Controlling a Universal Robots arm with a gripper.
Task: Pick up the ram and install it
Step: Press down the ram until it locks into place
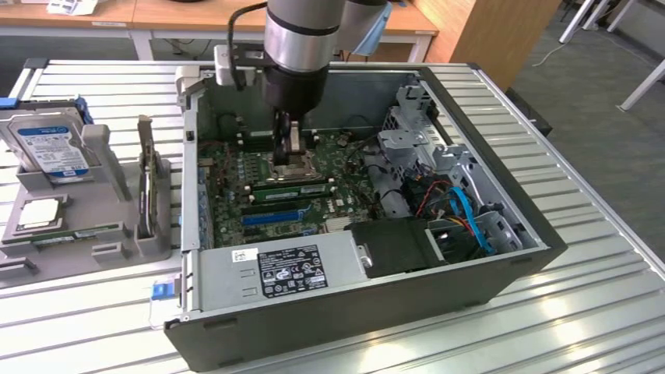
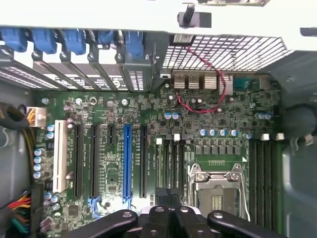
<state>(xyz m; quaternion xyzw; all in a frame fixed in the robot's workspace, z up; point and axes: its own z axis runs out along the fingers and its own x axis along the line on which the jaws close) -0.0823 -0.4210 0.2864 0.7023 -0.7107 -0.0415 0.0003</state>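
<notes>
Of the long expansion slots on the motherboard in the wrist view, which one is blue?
The blue slot is the fourth of the five long slots counting from the white slot; the other three are black.

Slatted metal table (image 1: 582,312), open computer case (image 1: 343,327), grey parts holder (image 1: 93,241) beside it

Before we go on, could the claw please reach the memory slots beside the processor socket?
Probably yes: the claw hangs inside the open case just above the memory slots, with nothing lying across them.

A silver-grey cylindrical arm (image 1: 299,31) is carrying a black wrist, a black cable, and a black end effector (image 1: 288,148).
</notes>
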